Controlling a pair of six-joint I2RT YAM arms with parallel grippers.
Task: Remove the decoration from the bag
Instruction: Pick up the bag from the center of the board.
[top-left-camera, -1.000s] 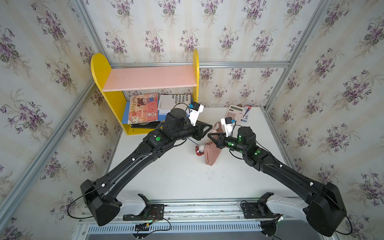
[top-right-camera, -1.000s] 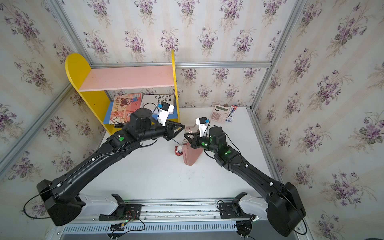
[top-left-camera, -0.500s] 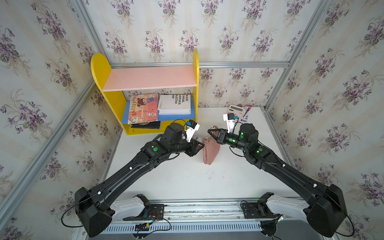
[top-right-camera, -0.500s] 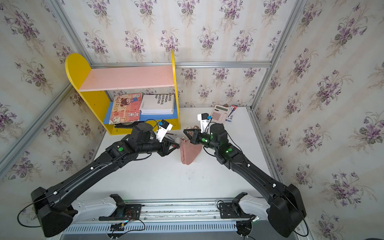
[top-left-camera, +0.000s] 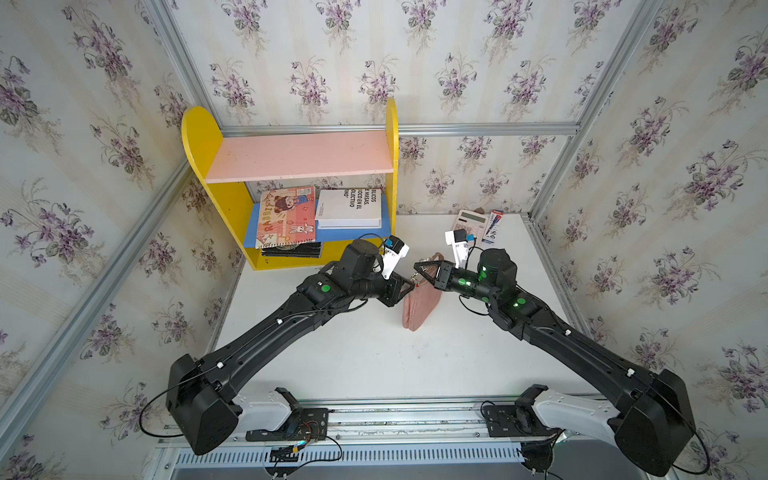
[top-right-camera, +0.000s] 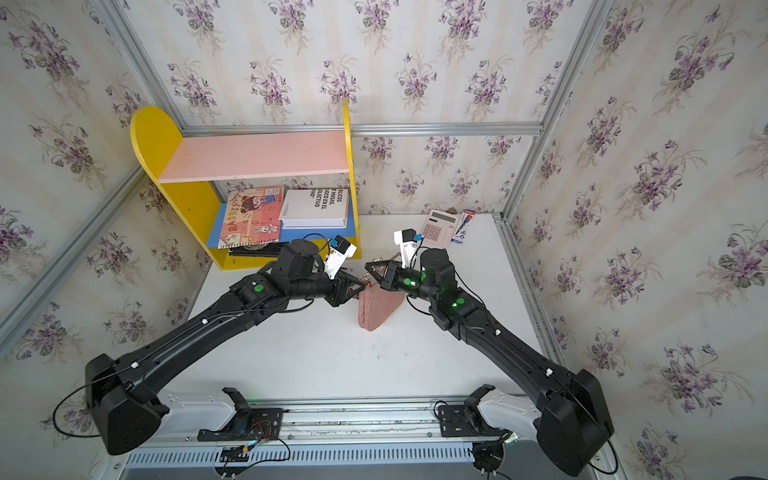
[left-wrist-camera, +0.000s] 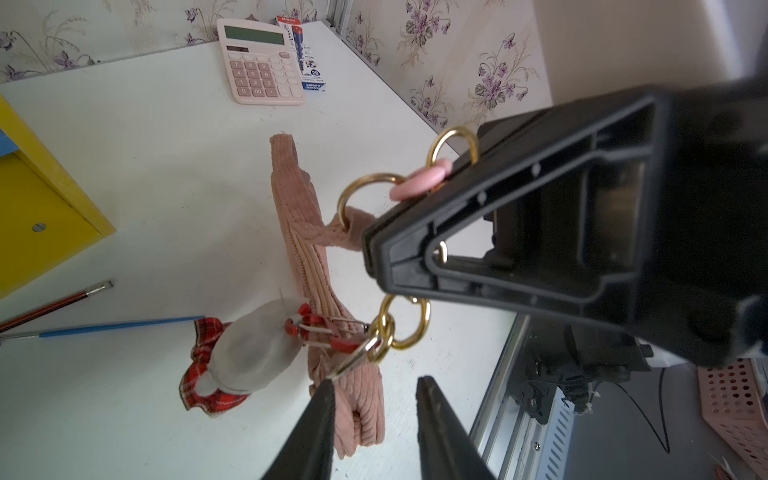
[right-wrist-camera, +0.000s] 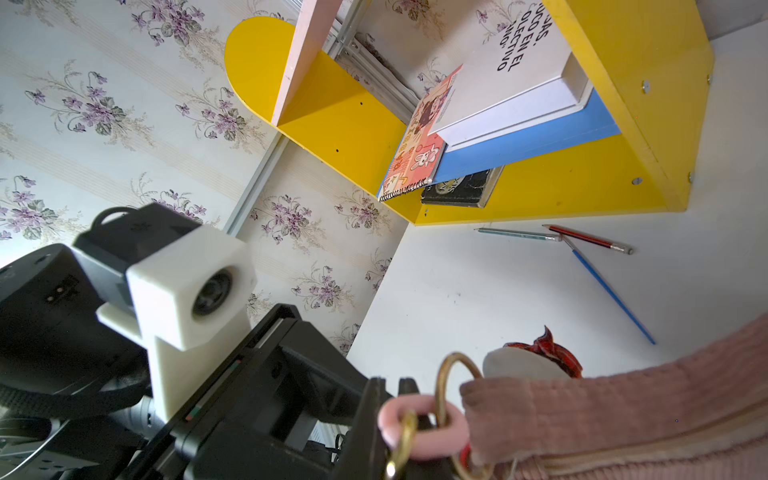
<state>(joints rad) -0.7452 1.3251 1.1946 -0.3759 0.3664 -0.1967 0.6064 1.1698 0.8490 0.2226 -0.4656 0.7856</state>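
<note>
The right claw (left-wrist-camera: 376, 259) is clamped shut on the chain (left-wrist-camera: 419, 180) of the bag (left-wrist-camera: 303, 232), which hangs in the air above the desk (left-wrist-camera: 166, 166). The decoration (left-wrist-camera: 253, 353) hangs from the chain's lower rings by its red clasp (left-wrist-camera: 320, 332), clear of the desk beside the bag. The left claw (left-wrist-camera: 376, 386), the nearer one, is partly open and empty. The clasp lies just ahead of its tips, crosswise, toward one finger.

Bright, even, diffuse light; soft faint shadows on white table (top-left-camera: 374, 353). Top views sharp, wide-angle bending at edges. Wrist views: nearest parts soft, background sharp, some washed-out patches.
</note>
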